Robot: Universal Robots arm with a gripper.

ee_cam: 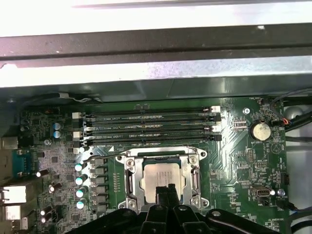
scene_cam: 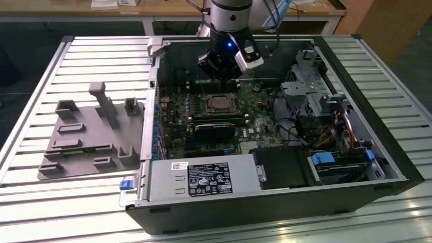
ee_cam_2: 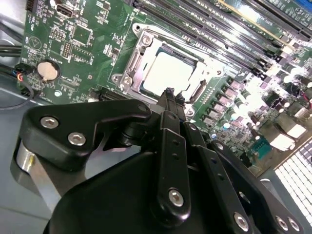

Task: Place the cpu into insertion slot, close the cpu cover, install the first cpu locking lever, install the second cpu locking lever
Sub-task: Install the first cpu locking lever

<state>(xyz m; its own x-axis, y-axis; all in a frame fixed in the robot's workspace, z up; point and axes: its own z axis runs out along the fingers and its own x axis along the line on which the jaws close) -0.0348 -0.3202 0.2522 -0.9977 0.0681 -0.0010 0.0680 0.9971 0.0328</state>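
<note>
Cpu (ee_cam: 163, 176) in insertion slot (ee_cam: 137, 170), cpu cover (ee_cam: 161, 157) round its edges. Gripper (ee_cam: 165, 189) just above. Memory slots (ee_cam: 146, 126) beside socket. Case (scene_cam: 270, 205) on slatted table (scene_cam: 101, 55); fixture tray (scene_cam: 81, 152) at exterior view's left.

Slatted metal surface (scene_cam: 68, 212) carries an open black computer case (scene_cam: 270, 210) toward the exterior view's right. Grey moulded fixture plate (scene_cam: 74, 152) lies flat just beside it, left.

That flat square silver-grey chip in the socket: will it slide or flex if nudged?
Probably stiff: the flat silver-grey metal-topped chip looks rigid. Likely won't slide, since the silver metal frame cover lies around it.
</note>
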